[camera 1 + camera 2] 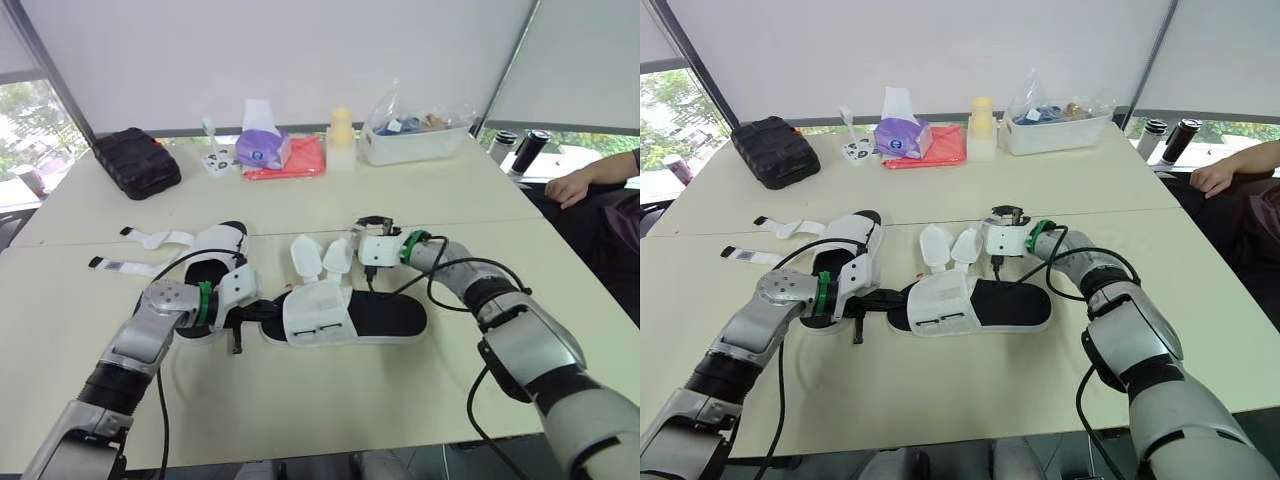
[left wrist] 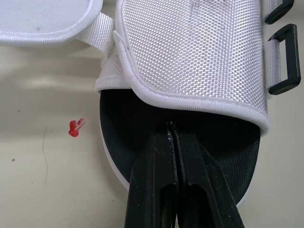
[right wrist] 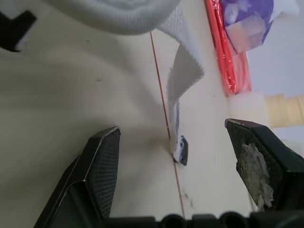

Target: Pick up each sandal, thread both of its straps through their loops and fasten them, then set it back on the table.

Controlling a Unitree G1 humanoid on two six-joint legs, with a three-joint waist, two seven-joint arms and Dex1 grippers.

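Sandal (image 1: 340, 318) lies flat on the desk (image 1: 400, 200), one strap about to be taken.
The likely failure is at the loose strap end (image 3: 183, 80) off the sandal's far side. Its tip curls down onto the desk, so fingers (image 3: 102, 171) closing there may scrape the surface and nudge it aside, or nip only the tip and lose it. The right gripper (image 3: 172, 127) reaches low across the sandal's far edge, fingers wide apart astride that strap. The left gripper (image 2: 172, 128) stretches to the sandal's left end, fingers pressed together over the black footbed. That hold looks light, so a pull on the strap could swing the sandal round.
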